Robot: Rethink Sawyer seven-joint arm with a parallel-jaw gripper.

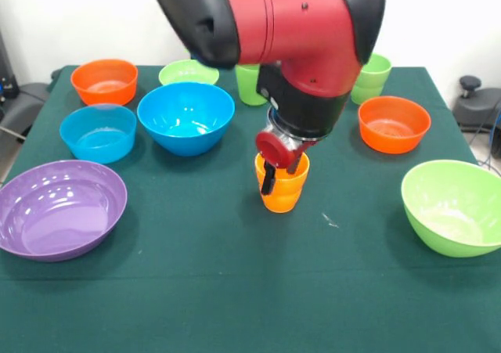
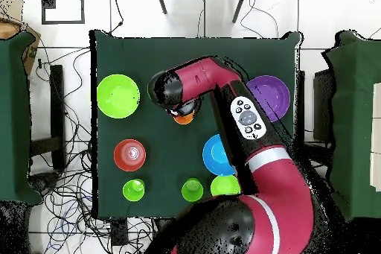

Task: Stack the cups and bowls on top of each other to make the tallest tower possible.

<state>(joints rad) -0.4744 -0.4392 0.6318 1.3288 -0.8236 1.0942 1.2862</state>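
Reaching down at the table's middle, end effector (image 1: pixel 279 167) open at the rim of the stacked orange cups (image 1: pixel 282 189)

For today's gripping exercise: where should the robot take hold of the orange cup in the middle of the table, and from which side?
Probably by the rim, from straight above. The orange cup stands upright with its mouth open, so one finger can go inside the wall, one outside. The gripper hangs right over it.

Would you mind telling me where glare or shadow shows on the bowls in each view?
Front view: white ceiling-light glare streaks the purple bowl and the blue bowl; soft shadows lie beneath the bowls. Overhead view: the arm hides part of the blue bowl; the lime bowl looks evenly lit.
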